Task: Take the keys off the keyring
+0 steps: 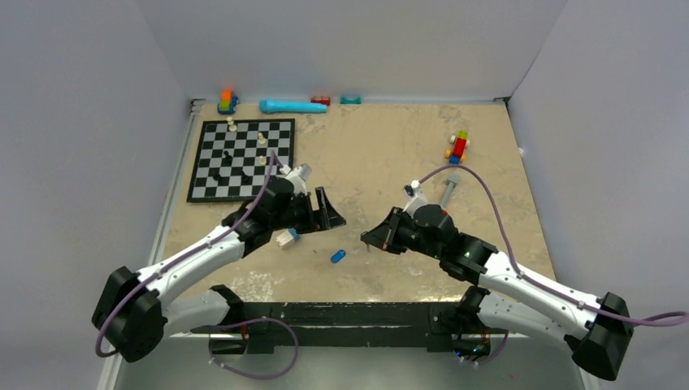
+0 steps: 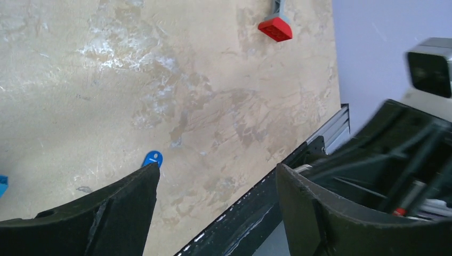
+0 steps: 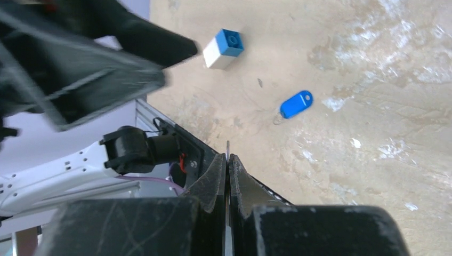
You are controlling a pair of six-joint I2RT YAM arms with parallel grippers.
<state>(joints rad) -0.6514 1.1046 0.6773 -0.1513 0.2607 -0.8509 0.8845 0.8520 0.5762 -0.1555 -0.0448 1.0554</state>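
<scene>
The blue key (image 1: 338,256) tag lies flat on the mottled beige table (image 1: 390,154), alone in the open stretch between the two grippers, and the right wrist view shows a small thin metal ring at one end of it. Just beside it on the left arm's side sits the white-and-blue block (image 1: 286,237), apart from the tag and touching nothing. The left gripper (image 1: 325,213) hangs above the table with its jaws spread wide and nothing between them; from its own camera the tag peeks out at the tip of one finger (image 2: 122,208). Across from it, the right gripper (image 3: 228,160) has its jaws pressed tight together, and a thin pale sliver (image 3: 227,146) pokes out from between the tips: key or ring, too fine to tell. Further back lies a chessboard (image 1: 242,158) with a few pieces standing on it.
</scene>
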